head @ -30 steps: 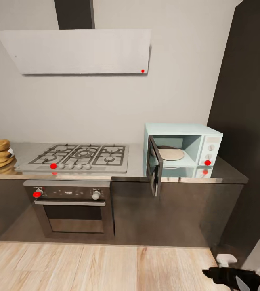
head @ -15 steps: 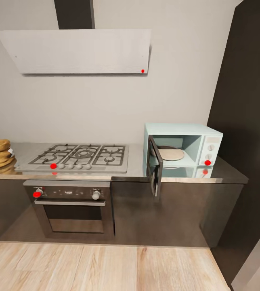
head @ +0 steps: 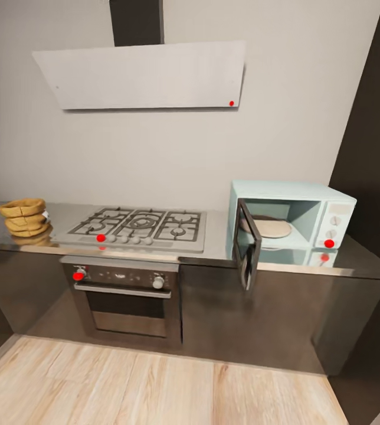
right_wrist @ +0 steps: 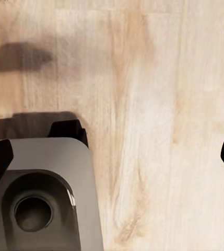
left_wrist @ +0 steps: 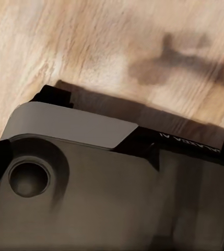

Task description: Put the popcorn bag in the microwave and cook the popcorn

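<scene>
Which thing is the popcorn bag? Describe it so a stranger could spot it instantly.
Follow the long grey countertop leftward past the gas hob to its far end. There sits the popcorn bag, a squat tan-yellow crumpled paper sack with a rolled rim. Nothing else nearby is soft or yellow; the pale blue microwave stands open at the opposite end.

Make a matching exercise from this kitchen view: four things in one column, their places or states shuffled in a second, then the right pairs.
Things:
1. popcorn bag
2. microwave
3. gas hob
4. oven

Places or states:
A. built in under the hob
B. door swung open, at the right end of the countertop
C. at the left end of the countertop
D. set into the countertop, between bag and microwave

Pairs: 1-C, 2-B, 3-D, 4-A
</scene>
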`<state>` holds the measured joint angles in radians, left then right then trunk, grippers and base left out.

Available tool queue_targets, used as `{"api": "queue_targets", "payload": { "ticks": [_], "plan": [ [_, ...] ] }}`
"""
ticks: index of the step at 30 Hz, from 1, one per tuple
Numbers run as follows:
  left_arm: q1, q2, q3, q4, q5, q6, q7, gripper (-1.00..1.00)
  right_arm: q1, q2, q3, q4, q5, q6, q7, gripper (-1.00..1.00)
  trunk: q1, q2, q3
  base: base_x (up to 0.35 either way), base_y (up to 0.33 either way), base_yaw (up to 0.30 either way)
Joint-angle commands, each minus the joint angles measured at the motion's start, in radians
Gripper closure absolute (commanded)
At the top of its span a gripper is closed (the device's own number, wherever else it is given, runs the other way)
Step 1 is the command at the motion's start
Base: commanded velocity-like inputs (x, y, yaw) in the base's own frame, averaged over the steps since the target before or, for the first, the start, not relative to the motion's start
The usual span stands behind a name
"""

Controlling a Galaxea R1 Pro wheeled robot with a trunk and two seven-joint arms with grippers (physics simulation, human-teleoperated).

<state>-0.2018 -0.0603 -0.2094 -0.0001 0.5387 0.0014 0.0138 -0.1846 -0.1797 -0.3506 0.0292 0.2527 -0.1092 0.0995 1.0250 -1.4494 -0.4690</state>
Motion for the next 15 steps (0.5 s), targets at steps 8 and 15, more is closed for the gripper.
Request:
{"api": "queue_targets", "payload": {
  "ticks": [8, 15],
  "plan": [
    [-0.001, -0.001, -0.01, 0.0, 0.009, 0.0, 0.002, -1.0, -0.001, 0.055, -0.007, 0.005, 0.08, -0.006, -0.065, -1.0, 0.0, -0.001, -0.001, 0.0, 0.0, 0.267],
    [-0.001, -0.001, -0.008, 0.0, 0.009, 0.0, 0.003, -1.0, -0.001, 0.056, -0.007, 0.005, 0.09, -0.007, -0.072, -1.0, 0.0, -0.001, -0.001, 0.0, 0.0, 0.267]
  ]
}}
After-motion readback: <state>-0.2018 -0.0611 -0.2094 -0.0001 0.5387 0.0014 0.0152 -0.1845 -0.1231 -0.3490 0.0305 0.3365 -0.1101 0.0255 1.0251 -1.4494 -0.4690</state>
